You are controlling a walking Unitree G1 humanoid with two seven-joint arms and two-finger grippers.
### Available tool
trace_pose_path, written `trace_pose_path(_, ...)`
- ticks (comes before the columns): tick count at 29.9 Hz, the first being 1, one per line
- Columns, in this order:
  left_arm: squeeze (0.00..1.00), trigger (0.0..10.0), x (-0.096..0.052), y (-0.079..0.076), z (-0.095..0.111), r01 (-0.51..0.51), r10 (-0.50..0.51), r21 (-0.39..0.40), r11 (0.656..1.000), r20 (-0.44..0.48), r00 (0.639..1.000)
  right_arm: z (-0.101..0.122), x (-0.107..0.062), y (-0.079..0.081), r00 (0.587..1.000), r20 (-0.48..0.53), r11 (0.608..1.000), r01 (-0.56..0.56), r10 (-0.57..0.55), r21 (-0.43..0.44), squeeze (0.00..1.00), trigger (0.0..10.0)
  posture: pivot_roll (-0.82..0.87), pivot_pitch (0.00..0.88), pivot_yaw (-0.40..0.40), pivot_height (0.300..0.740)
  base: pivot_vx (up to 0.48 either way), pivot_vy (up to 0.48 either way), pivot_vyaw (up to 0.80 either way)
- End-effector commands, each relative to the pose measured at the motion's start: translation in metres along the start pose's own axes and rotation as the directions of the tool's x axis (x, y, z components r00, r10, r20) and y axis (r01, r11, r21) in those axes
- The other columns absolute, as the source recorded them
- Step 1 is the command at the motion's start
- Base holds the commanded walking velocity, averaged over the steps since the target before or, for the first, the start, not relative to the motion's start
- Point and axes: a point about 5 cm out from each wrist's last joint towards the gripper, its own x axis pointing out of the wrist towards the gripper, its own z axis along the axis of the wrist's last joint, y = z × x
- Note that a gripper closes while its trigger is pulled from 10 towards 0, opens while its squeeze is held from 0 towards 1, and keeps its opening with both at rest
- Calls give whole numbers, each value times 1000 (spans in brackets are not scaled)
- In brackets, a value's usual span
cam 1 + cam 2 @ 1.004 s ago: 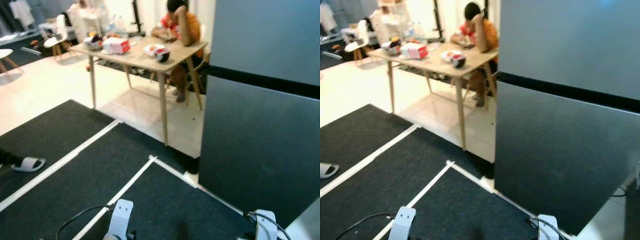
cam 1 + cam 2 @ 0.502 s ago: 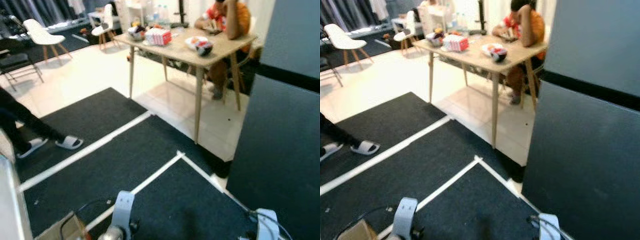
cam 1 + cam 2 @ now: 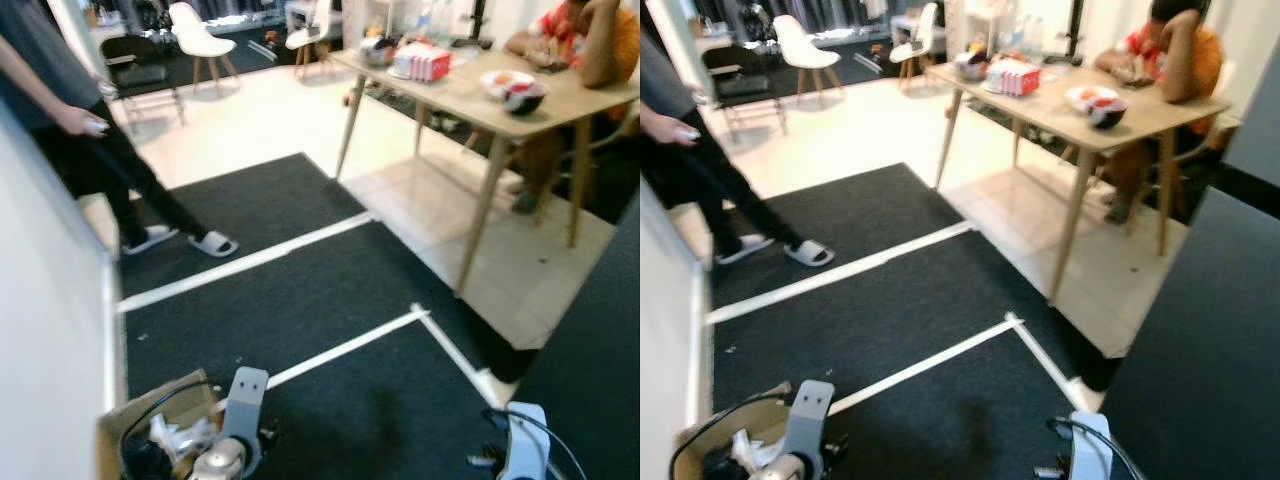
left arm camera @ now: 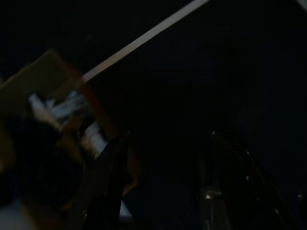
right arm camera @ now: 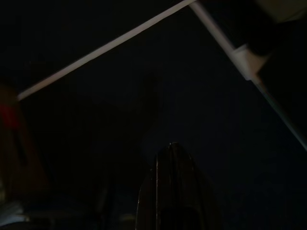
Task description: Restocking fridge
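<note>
The left pincer [image 4: 165,184] is seen in its wrist view with the two black fingers held apart and nothing between them; it hangs low over the dark mat [image 3: 330,290]. The right pincer [image 5: 171,191] is seen as one dark shape with the fingers pressed together, and nothing is gripped by it either.

Compared with the pictures of a moment ago, the whole scene has been shifted: the head camera has been turned to the robot's left. The dark fridge [image 3: 1200,340], which covered the right half of the view one second ago, is now reduced to a strip at the right edge. A cardboard box [image 3: 150,425] with crumpled items inside has come into view on the floor at the near left, just beside the left arm [image 3: 240,420]. It is judged that the goods for restocking are kept in this box, so the turn is probably a move toward picking up stock.

Farther away, white tape lines [image 3: 340,350] are crossed over the mat. A standing person [image 3: 70,110] in sandals is now seen at the far left. Beyond, on the tabotop [image 3: 1080,110], a red-and-white carton [image 3: 1012,76] and bowls [image 3: 1095,100] are placed, and a seated person [image 3: 1165,55] leans on its far right corner.
</note>
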Motion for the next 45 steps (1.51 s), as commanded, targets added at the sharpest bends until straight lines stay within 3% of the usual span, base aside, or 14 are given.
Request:
trace_pose_path(1,0,10000,-1,2,-2,-9,9,1,1000,-12,1000,0,1,2,1000,-4,1000,-6,6,-6,0,10000,-101,63,51,740,0,0,800)
trace_pose_path(7,0,10000,0,1,1,2,-2,12,1000,-5,1000,4,2,3,1000,3,1000,-10,10,-13,0,10000,-105,72,60,740,0,0,800)
trace_pose_path(11,0,10000,0,1,4,2,-2,6,1000,17,1000,5,2,4,1000,15,998,-3,4,-63,0,10000,-101,61,51,740,0,0,800)
trace_pose_path(15,0,10000,1,0,7,3,-2,-25,1000,28,1000,6,2,4,1000,24,999,15,-14,-30,0,10000,-103,64,52,740,0,0,0)
trace_pose_path(19,0,10000,2,-4,11,24,-25,33,999,32,999,7,2,4,999,30,1000,28,-28,-6,0,10000,-105,73,60,740,0,0,0)
trace_pose_path(22,0,10000,3,-4,12,19,-20,35,999,36,999,5,2,3,999,25,999,37,-37,-1,0,10000,-97,60,50,740,0,0,0)
trace_pose_path(28,0,10000,4,-2,21,20,-21,34,999,54,998,3,1,-1,994,36,992,100,-103,76,0,10000,-98,59,63,740,0,0,0)
trace_pose_path(30,0,10000,6,-3,27,38,-42,59,998,61,997,2,0,-2,990,59,983,119,-129,142,0,10000,-95,58,89,740,0,0,0)
trace_pose_path(36,0,10000,6,1,34,34,-39,67,997,70,997,-7,-2,-1,988,47,970,136,-148,200,0,10000,-90,38,106,740,0,0,0)
trace_pose_path(45,0,10000,7,-1,36,55,-61,89,994,70,996,-8,-3,0,987,58,969,133,-148,208,0,10000,-87,39,120,740,0,0,-783)
